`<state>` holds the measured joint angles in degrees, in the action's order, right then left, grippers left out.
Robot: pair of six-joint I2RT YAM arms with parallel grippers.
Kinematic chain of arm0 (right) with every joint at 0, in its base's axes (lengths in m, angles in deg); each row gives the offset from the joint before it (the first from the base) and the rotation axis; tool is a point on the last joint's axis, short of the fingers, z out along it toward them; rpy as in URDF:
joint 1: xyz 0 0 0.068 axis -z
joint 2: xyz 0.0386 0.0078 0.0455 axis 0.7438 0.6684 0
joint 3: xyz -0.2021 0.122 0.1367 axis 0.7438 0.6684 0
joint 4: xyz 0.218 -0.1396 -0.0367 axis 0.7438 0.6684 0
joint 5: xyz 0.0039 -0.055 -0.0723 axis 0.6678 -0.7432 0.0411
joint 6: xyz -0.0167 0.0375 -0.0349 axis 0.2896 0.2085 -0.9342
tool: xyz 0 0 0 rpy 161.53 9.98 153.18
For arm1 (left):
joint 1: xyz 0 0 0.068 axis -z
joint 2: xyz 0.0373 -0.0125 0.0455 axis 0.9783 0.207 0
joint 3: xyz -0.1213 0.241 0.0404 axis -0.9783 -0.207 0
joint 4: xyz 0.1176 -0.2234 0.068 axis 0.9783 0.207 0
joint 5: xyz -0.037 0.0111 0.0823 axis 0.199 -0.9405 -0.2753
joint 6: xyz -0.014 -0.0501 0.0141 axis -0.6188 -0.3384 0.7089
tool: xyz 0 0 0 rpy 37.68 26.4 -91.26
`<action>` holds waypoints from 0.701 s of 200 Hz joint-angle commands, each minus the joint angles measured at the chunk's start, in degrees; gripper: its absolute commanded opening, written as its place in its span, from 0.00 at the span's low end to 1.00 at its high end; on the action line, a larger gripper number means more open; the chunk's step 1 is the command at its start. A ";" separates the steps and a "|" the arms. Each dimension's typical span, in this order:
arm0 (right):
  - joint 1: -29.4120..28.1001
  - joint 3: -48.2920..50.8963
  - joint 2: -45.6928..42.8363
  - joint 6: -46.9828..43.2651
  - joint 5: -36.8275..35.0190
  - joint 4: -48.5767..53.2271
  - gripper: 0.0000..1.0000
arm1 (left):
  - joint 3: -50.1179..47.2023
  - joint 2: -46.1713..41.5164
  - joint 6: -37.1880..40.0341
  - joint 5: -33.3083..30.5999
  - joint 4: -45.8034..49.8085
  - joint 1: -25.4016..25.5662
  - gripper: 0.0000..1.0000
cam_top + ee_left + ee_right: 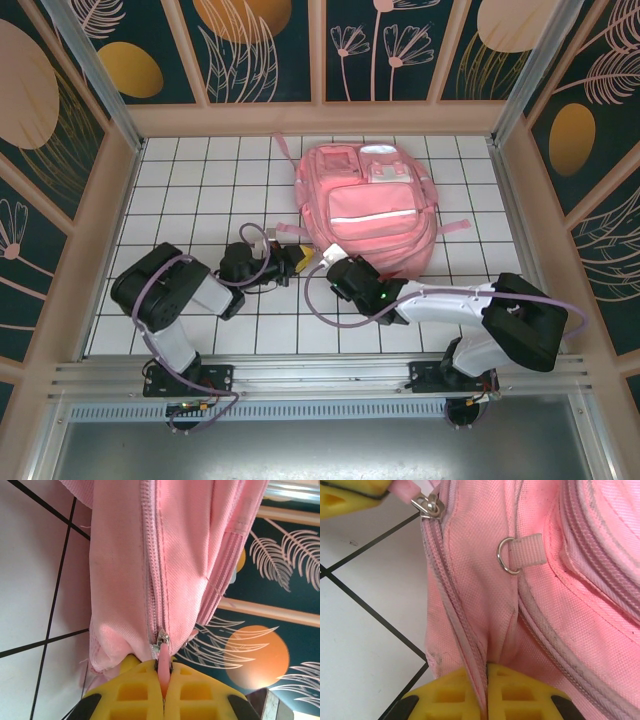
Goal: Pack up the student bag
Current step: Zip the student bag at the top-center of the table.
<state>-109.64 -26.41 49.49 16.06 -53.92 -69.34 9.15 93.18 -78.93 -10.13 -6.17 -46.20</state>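
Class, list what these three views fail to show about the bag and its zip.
- Every view: the student bag's contents, behind its fabric.
- Left wrist: the zip pull's end, clamped inside the left gripper.
- Right wrist: the zip's lower run, behind the right gripper, cut by the bottom edge.

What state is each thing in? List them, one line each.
student bag: lying front up on the tiled table.
side zip: closed along the stretch in view.
zip pull tab: pinched between yellow jaws.
left gripper: jaws shut on the zip pull tab.
right gripper: jaws shut on student bag fabric beside the side zip.
D-ring: nothing clipped to it.
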 commanded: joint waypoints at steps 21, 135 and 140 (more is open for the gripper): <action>-2.45 0.72 -1.52 4.00 -5.43 3.81 0.00 | 2.64 7.12 -5.07 -2.67 -10.77 -2.86 0.22; -0.65 -0.10 -13.06 0.90 5.04 9.86 0.00 | 17.57 -21.23 53.73 -9.36 64.48 -2.34 0.56; -0.50 0.07 -14.00 0.77 5.49 10.18 0.00 | 18.00 -21.76 54.85 -9.58 65.60 -2.34 0.57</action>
<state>-110.75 -26.39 40.79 17.61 -52.15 -60.00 23.95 74.95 -41.97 -14.75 39.36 -49.01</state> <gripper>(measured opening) 0.074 0.562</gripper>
